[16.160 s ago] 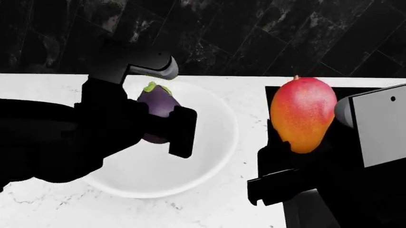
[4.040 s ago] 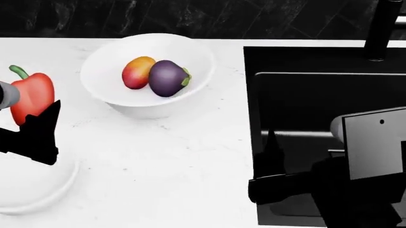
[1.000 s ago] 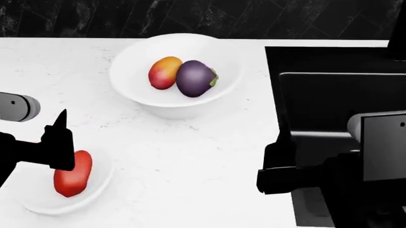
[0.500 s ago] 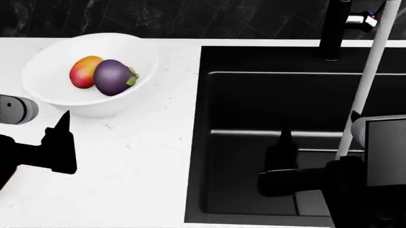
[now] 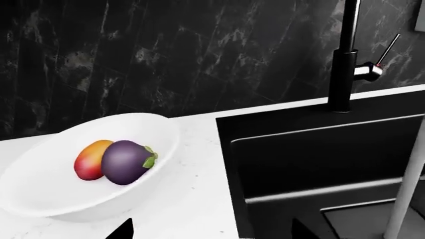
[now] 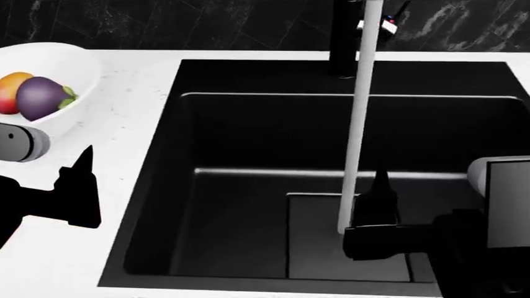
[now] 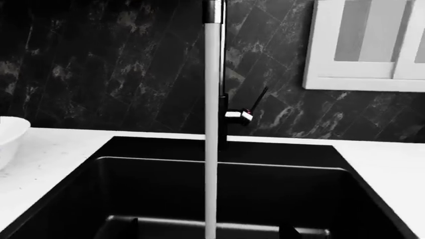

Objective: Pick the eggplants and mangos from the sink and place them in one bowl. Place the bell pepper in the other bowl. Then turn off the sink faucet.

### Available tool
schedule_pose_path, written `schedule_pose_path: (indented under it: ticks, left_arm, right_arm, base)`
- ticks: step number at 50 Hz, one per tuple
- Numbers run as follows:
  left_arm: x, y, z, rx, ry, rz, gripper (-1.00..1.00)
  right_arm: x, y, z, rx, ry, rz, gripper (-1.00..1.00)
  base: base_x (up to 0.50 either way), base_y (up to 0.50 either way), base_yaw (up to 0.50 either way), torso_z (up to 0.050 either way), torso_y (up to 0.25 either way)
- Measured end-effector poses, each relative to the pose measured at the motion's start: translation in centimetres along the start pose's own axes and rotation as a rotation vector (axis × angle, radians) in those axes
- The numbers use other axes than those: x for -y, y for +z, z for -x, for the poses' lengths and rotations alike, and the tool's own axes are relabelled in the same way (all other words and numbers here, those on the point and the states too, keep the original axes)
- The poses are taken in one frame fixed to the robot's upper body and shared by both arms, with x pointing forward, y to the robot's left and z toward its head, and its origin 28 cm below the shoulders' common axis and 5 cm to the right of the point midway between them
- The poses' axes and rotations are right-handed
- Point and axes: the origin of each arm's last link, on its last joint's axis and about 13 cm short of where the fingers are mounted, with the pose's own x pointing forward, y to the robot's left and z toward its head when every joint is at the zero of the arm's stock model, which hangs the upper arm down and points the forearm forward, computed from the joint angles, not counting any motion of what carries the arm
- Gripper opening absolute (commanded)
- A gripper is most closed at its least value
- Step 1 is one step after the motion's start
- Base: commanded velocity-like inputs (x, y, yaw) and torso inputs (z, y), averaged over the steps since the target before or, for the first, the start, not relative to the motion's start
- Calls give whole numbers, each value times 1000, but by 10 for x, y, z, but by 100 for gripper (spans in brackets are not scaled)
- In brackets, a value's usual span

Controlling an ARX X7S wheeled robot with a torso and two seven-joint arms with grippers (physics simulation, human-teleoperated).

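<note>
The black sink (image 6: 232,136) fills the head view, with its square drain plate (image 6: 323,248) bare and no fruit in it. A white water stream (image 6: 356,124) runs from the black faucet (image 6: 342,37) onto the plate. The faucet's lever (image 7: 259,99) is raised. A white bowl (image 6: 79,68) at the far left holds a mango (image 6: 8,90) and an eggplant (image 6: 41,98). My left gripper (image 6: 79,198) is open and empty over the counter. My right gripper (image 6: 377,214) is open and empty over the sink, beside the stream. The bell pepper and the other bowl are out of view.
White marble counter (image 6: 124,112) surrounds the sink. A dark marble wall (image 5: 166,59) stands behind it. A white-framed cabinet (image 7: 365,45) hangs on the wall right of the faucet. The bowl with mango and eggplant also shows in the left wrist view (image 5: 53,194).
The head view has swung right: the fruit bowl slid to the far left, the bowl with the bell pepper left the view, and the sink now fills it. Both grippers stay open.
</note>
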Motion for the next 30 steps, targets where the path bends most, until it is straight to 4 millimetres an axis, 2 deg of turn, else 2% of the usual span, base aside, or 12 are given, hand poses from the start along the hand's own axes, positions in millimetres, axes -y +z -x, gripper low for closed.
schedule_pose_path:
  ticks: [23, 30]
  left_arm:
    - [0, -6, -1, -3, -12, 12, 100]
    - [-1, -7, -2, -5, -18, 14, 100]
  right_arm:
    - [-1, 0, -1, -7, -7, 6, 100]
    - [-1, 0, -2, -5, -10, 7, 100]
  base:
    - [0, -500, 0, 0, 0]
    - [0, -104, 0, 0, 0]
